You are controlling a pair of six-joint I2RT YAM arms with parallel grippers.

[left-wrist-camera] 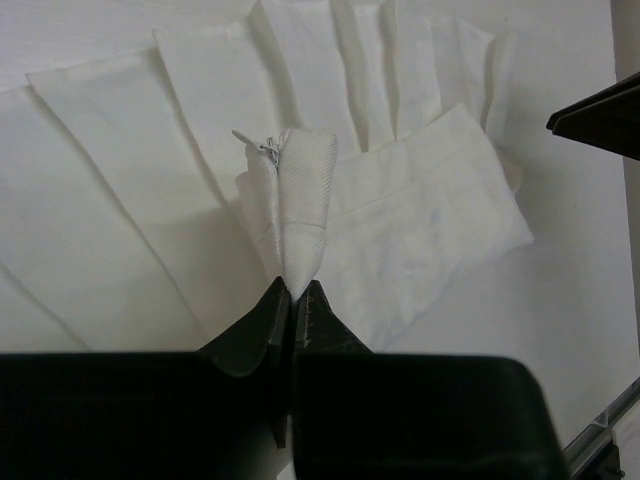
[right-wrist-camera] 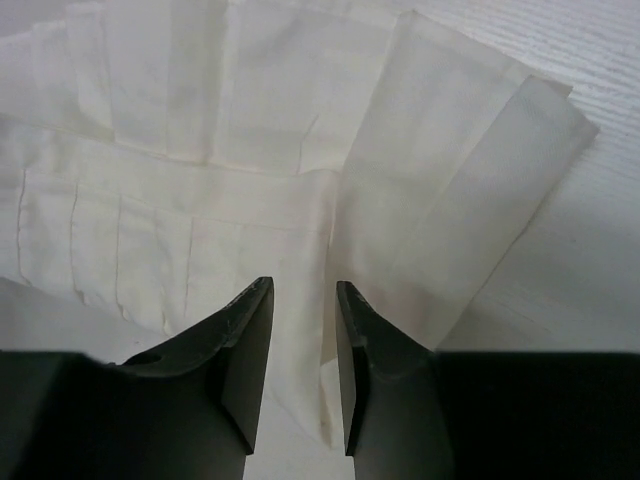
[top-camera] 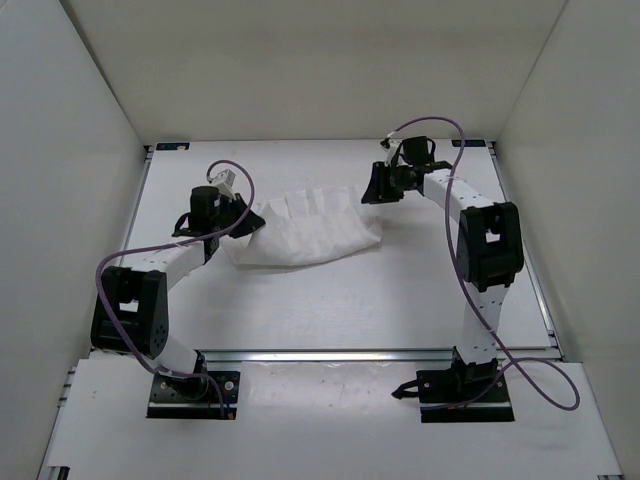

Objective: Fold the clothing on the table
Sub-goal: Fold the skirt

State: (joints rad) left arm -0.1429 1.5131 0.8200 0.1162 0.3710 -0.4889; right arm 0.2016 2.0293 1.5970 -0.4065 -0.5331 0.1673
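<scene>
The clothing point(top-camera: 305, 228) lies fanned out on the counter point(top-camera: 330, 310), between the two hands. The left hand point(left-wrist-camera: 293, 295) is clamped tight on a pinched-up peak of cloth that stands just ahead of its fingertips (a loose thread point(left-wrist-camera: 262, 146) sticks out at the top of the peak). Holding an edge raised like this looks like the way to carry that side over for a fold. The right hand point(right-wrist-camera: 303, 290) has its jaws parted with nothing between them, and the pleated edge lies just ahead of and beneath its tips. I judge it is placed to take hold of that edge, though it may only be hanging clear of it. The overhead view gives the whole layout, one hand at each end of the garment, but neither grip. Only the left wrist view shows the pinch, and a doubled-over flap point(left-wrist-camera: 430, 200) beyond the peak to its right. Only the right wrist view shows the gap between the jaws and the stacked layers to the right of the tips.
</scene>
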